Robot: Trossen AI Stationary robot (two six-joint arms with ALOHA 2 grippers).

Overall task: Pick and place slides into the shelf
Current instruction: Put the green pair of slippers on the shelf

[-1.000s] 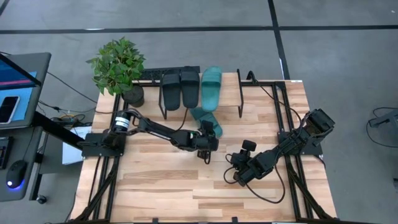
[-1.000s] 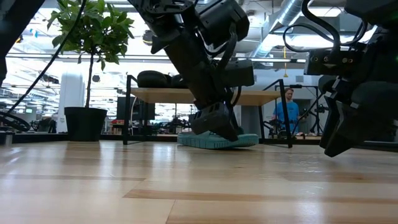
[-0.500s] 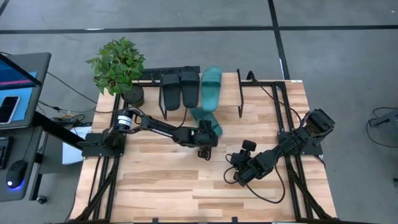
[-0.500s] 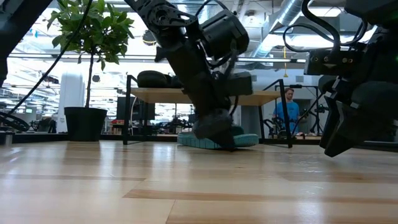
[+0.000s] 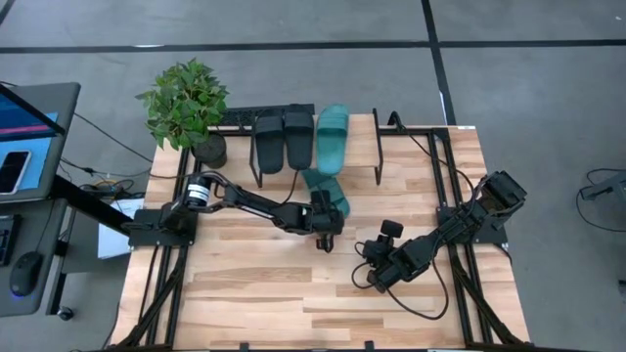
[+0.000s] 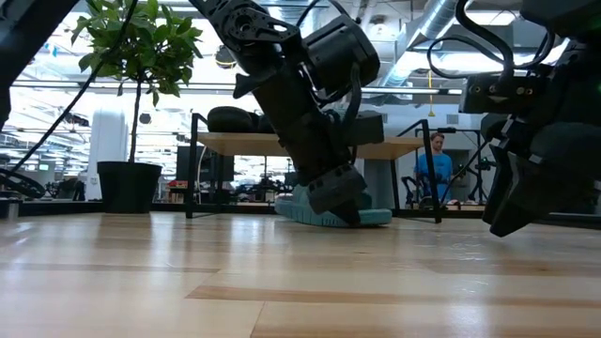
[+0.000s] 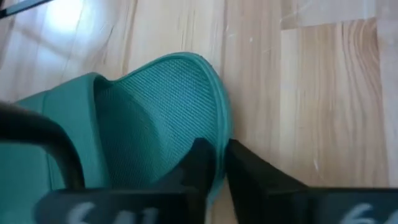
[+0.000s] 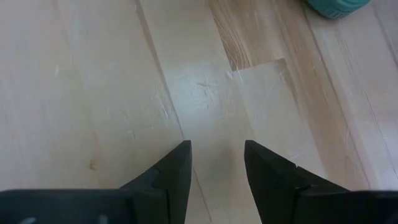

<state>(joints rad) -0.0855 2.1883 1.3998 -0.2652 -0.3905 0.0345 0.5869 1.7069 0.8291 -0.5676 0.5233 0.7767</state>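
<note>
My left end effector (image 7: 217,163) was clamped on the edge of a teal green rubber slide sandal (image 7: 149,118), at the tabletop's (image 5: 264,293) centre, just below the low wooden shelf (image 5: 357,147). My right end effector (image 8: 216,163) hung apart, lower right.

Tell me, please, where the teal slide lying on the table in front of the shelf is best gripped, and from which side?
Probably by its heel rim, from the end facing away from the shelf. The teal slide lies flat, its thin raised edge free there, and the left gripper already pinches that rim; the broad strap sits further in.
</note>
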